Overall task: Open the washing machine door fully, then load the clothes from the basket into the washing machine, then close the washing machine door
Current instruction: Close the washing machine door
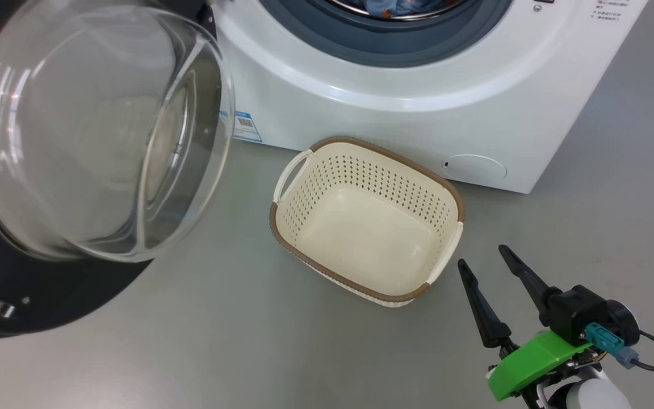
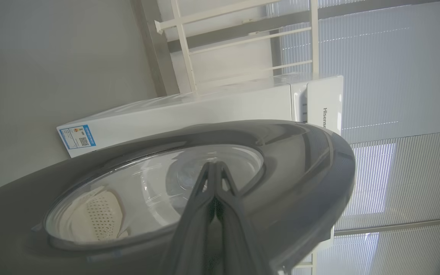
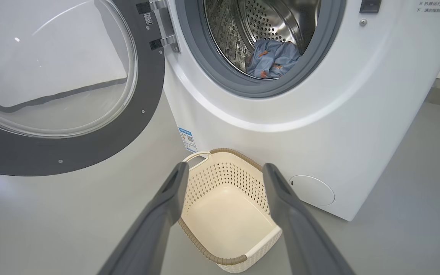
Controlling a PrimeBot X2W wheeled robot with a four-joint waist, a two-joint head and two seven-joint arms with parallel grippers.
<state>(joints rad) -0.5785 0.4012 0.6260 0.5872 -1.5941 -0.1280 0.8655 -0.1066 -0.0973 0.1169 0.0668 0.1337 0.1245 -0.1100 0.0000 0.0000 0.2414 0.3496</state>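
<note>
The washing machine stands with its door swung wide to the left, glass bowl facing out. Light blue clothes lie in the steel drum, and a strip of them shows at the top of the head view. The cream basket sits on the floor before the washer, with nothing in it. My right gripper hovers open just right of the basket; its wrist view frames the basket between its spread fingers. My left gripper is shut, tips close to the door's outer face; whether they touch it I cannot tell.
Grey floor runs around the basket and to the washer's right. A round service flap and a blue label mark the washer's lower front. White rails and window blinds stand behind the machine.
</note>
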